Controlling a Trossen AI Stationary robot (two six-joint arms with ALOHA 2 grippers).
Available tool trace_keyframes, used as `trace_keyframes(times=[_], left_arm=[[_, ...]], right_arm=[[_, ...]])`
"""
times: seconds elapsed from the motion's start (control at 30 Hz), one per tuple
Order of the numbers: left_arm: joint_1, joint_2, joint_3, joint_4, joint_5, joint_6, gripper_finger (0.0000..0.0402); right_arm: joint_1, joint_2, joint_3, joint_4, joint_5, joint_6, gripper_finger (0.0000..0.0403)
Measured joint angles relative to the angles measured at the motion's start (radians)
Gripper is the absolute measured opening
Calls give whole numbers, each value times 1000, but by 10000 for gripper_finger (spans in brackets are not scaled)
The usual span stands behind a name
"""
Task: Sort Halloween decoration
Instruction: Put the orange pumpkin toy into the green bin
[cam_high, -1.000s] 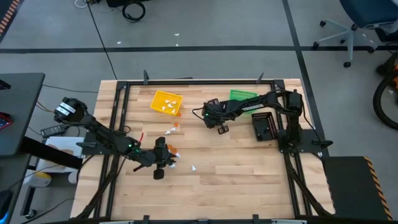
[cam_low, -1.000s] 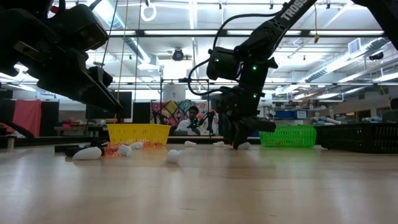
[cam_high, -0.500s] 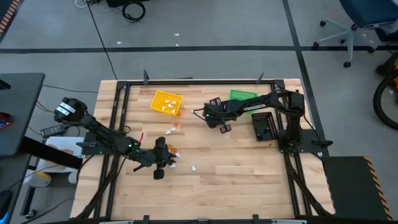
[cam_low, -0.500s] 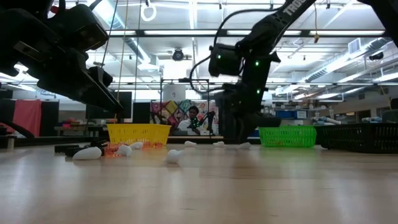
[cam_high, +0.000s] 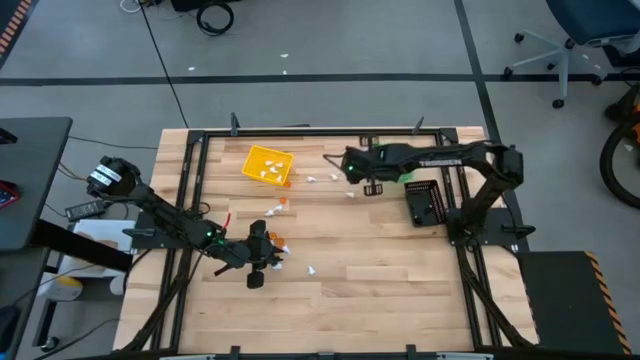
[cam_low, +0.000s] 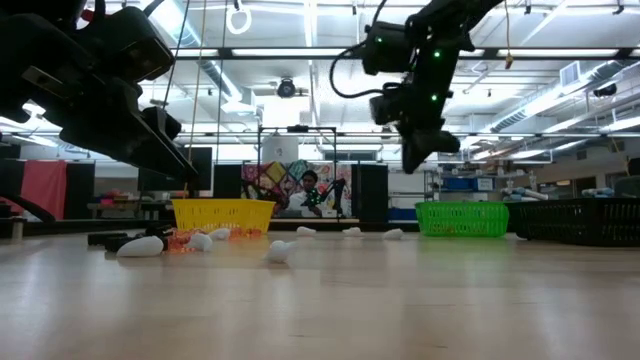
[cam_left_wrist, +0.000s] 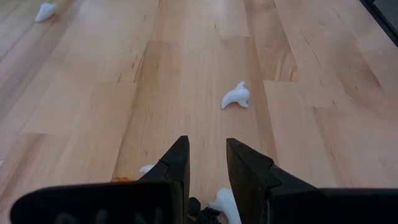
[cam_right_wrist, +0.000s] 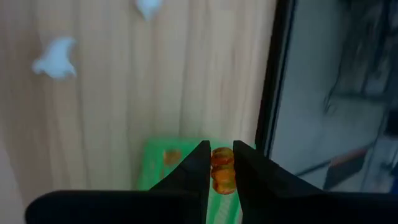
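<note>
Halloween decoration, an orange trinket, sits pinched in the right claw, lifted over the green bin. The left claw hovers partly open and empty by white trinkets on the bench. Some already lie in the yellow bin; many remain.

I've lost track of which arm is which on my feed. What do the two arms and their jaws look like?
Both arms are dark and slim. The right arm carries pale lettering along its long link; green lights glow near its wrist and on the left arm. A black cable loops beside the right wrist in the low view. Each gripper's jaws are two dark, flat, tapering fingers.
</note>
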Motion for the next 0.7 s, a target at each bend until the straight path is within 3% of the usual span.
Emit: trace_keyframes(times=[0.1, 0.27, 0.7], left_arm=[[0, 0, 0, 0, 0, 0, 82], [0, 0, 0, 0, 0, 0, 82], [0, 0, 0, 9, 0, 7, 82]], right_arm=[[-45, -12, 0, -57, -9, 81, 72], [-138, -2, -26, -75, -143, 165, 73], [-308, 15, -138, 33, -346, 174, 81]])
